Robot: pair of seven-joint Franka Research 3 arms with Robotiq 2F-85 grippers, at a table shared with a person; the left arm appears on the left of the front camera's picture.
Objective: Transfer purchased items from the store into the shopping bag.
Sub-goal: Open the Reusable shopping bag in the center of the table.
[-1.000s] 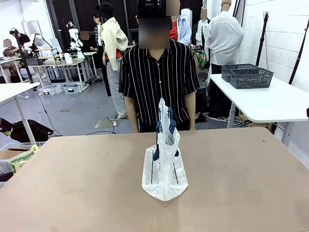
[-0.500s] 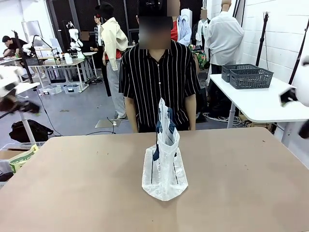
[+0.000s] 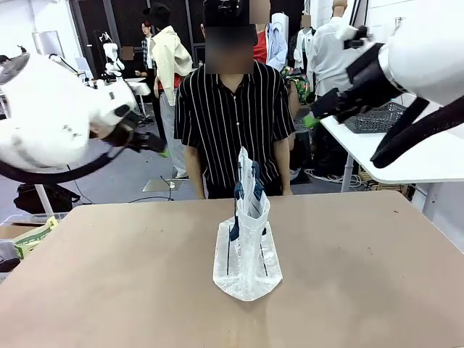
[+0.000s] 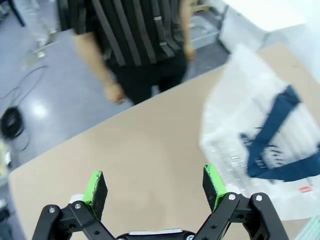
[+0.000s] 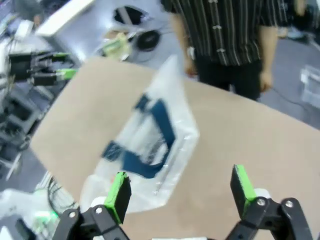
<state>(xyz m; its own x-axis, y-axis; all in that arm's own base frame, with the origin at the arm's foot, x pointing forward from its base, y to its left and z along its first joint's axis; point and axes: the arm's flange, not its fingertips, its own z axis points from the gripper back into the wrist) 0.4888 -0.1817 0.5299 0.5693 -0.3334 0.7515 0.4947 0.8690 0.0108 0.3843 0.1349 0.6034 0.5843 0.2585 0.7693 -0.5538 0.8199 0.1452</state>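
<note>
The shopping bag (image 3: 246, 250), translucent whitish with navy handles, stands upright in the middle of the brown table (image 3: 109, 275). It lies to the right in the left wrist view (image 4: 260, 125) and at centre left in the right wrist view (image 5: 147, 142). My left gripper (image 3: 161, 150) hovers open, high above the table's far left, with nothing between its green pads (image 4: 155, 182). My right gripper (image 3: 313, 116) is raised at the upper right, open and empty (image 5: 180, 192). The left gripper (image 5: 67, 65) also appears far off in the right wrist view. The purchased items and the store are out of view.
A person in a striped shirt (image 3: 232, 116) stands at the far edge behind the bag, with both hands hanging down. A white side table (image 3: 406, 156) at the right holds grey lattice baskets (image 3: 388, 116). A green-and-white package (image 3: 32, 235) lies off the table's left edge.
Both arms have swung into the front view from the sides and now hang high over the table, left and right of the bag. The bag and person have stayed put.
</note>
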